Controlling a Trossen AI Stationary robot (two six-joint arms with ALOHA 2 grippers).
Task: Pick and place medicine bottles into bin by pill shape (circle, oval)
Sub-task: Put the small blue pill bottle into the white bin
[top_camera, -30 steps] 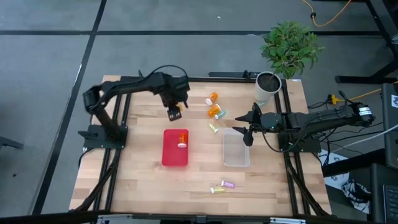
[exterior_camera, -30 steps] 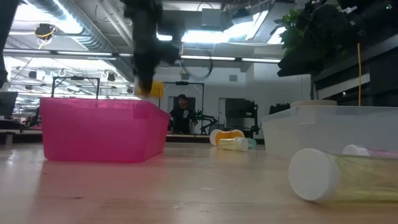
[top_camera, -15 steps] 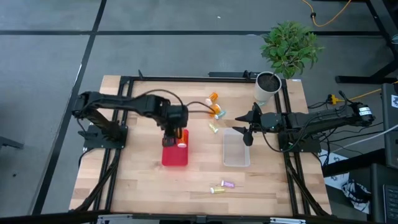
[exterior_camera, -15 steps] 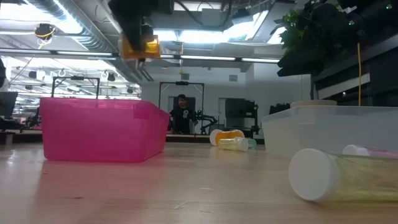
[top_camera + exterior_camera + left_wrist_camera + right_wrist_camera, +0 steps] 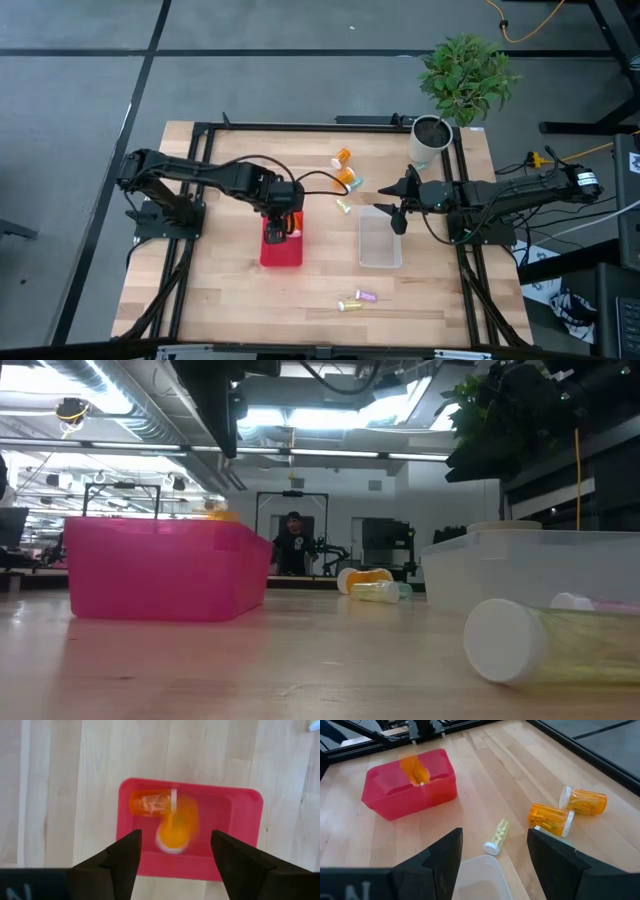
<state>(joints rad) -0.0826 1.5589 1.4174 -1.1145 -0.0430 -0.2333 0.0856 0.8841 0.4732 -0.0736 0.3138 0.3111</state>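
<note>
My left gripper [image 5: 175,840] hangs open above the pink bin [image 5: 281,250], fingers pointing down. Below it a blurred orange medicine bottle [image 5: 177,826] is in mid-fall into the bin, also seen at the rim [image 5: 222,513]. Another orange bottle [image 5: 150,802] lies on its side on the bin's floor. My right gripper [image 5: 495,850] stands open and empty over the far end of the clear bin [image 5: 380,240]. Two orange bottles [image 5: 584,801] [image 5: 550,817] and a yellow-green one [image 5: 497,836] lie on their sides on the table beyond it.
A white plant pot [image 5: 430,140] stands at the far right corner. A yellow bottle [image 5: 350,304] and a pink one [image 5: 367,296] lie near the table's front edge. Bare wood lies between the two bins and at the near left.
My left gripper has swung from the far part of the table toward the near edge with an orange bottle and stopped over the pink bin. It has let go of the bottle, which now drops below the fingers into the bin.
</note>
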